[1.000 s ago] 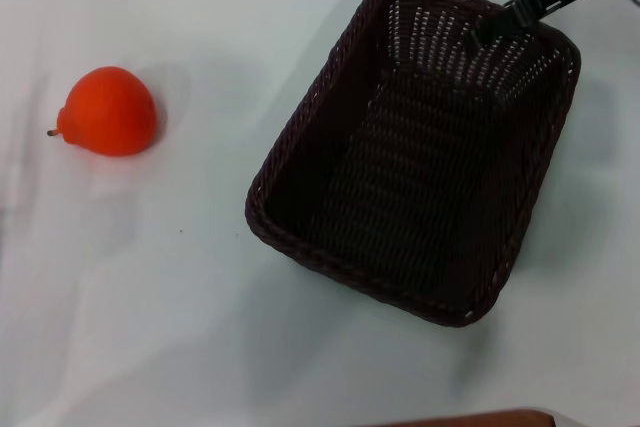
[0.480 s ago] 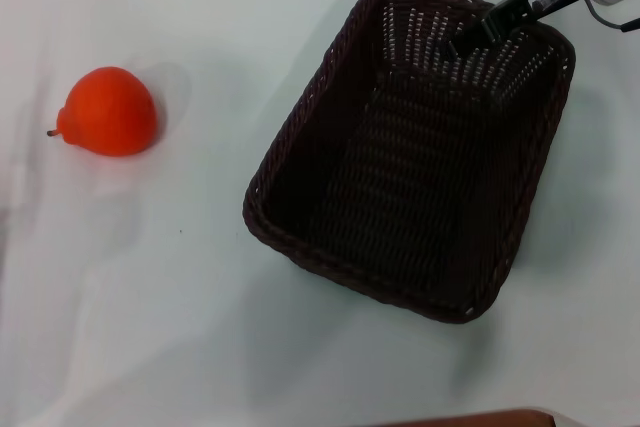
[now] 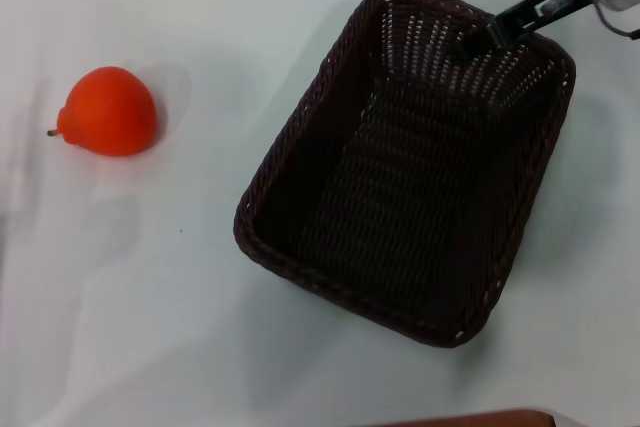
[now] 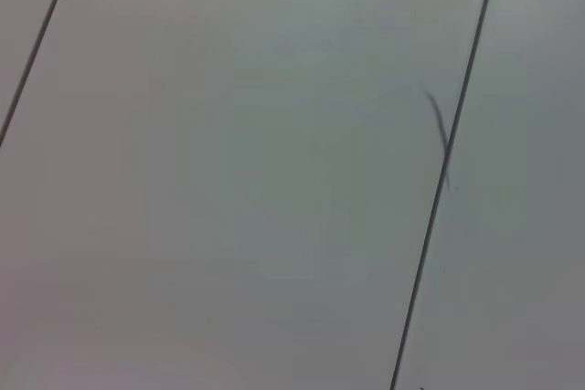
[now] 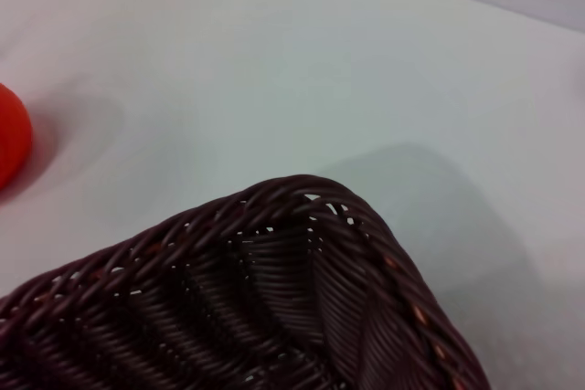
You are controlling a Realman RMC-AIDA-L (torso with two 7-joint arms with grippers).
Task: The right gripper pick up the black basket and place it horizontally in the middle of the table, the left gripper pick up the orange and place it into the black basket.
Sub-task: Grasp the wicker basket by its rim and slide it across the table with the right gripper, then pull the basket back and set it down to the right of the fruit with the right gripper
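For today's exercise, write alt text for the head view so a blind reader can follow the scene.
A black basket sits tilted on the white table, with the right gripper at its far rim, one finger inside the wall. An orange lies apart on the left side, untouched; the left gripper is out of view.

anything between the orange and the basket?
Nothing. In the head view, only bare table separates the orange from the basket; they sit apart.

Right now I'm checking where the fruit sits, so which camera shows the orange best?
The head view: the whole orange lies on the table, apart from the black basket. The right wrist view catches only a sliver of it at the frame's edge; the left wrist view shows none.
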